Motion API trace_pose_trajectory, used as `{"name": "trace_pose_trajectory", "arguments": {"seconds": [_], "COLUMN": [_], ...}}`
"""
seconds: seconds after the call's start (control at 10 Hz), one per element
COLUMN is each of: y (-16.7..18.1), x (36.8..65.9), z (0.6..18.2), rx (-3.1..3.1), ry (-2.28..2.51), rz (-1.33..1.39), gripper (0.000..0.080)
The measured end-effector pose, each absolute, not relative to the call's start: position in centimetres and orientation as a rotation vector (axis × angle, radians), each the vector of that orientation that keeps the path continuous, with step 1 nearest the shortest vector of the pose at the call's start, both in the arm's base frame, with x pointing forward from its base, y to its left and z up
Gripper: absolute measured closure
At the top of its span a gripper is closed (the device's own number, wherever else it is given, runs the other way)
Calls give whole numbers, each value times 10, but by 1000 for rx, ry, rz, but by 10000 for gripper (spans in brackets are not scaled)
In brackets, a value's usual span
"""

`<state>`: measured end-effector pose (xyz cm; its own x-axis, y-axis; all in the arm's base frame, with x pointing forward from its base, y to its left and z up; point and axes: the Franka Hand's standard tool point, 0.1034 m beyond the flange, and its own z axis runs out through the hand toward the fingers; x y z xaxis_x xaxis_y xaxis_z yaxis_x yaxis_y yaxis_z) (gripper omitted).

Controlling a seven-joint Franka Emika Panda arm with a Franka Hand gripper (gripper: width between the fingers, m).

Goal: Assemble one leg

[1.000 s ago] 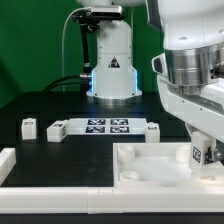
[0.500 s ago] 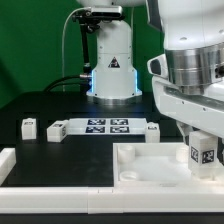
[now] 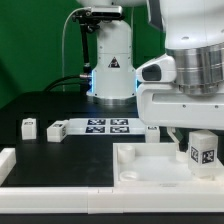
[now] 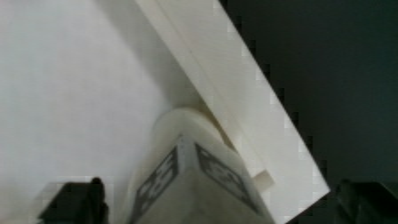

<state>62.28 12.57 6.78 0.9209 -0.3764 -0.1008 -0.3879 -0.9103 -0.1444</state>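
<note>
At the frame's left, loose white blocks [image 3: 28, 127] are seen beside the marker board [image 3: 100, 127] on the dark surface [image 3: 60, 150]. At lower right, the leg [image 3: 203, 151] is seen standing upright on the white panel [image 3: 150, 165], apparently seated in a corner socket; tightening may remain. The jaws [image 3: 200, 128] are spread wide above it, nothing gripped, the leg between and below them.
</note>
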Motion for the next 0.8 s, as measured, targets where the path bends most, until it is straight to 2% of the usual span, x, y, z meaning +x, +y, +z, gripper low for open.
{"name": "trace_pose_trajectory", "arguments": {"seconds": [0.5, 0.8], "y": [110, 107], "x": [630, 630], "z": [70, 69], "rx": [-2994, -2987], "ry": [-504, -541], "rz": [-5, -9], "gripper": [150, 150]}}
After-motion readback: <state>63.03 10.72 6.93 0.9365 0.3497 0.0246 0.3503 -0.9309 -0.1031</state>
